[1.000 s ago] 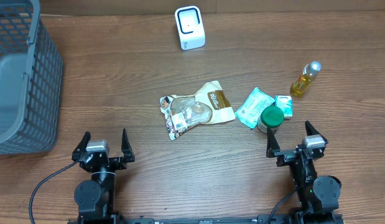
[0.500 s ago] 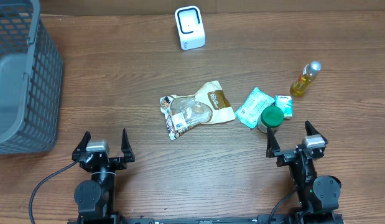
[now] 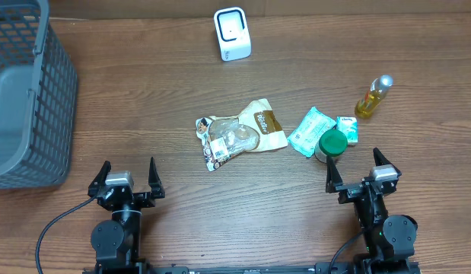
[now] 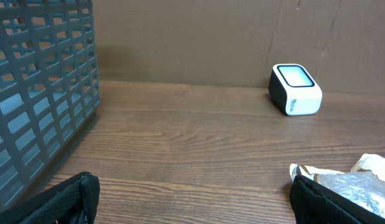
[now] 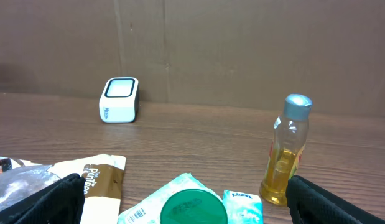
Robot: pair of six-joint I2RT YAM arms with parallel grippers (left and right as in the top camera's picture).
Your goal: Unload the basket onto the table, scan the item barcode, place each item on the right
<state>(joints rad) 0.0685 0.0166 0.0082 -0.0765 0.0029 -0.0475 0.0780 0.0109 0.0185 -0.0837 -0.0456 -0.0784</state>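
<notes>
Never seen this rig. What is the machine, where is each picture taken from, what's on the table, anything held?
Two robot arms sit at a table, each ending in a two-finger gripper. The top-down picture comes from a fixed camera above: the left gripper and right gripper rest at the near edge, open, holding nothing. The other two pictures come from a camera on each wrist, looking across the table; the dark corner shapes are its fingers. On the table: a grey basket at left, a white scanner at the far side, snack bags mid-table, and at right a green wipes pack, a tissue pack, a green-lidded jar and a bottle of yellow liquid.
</notes>
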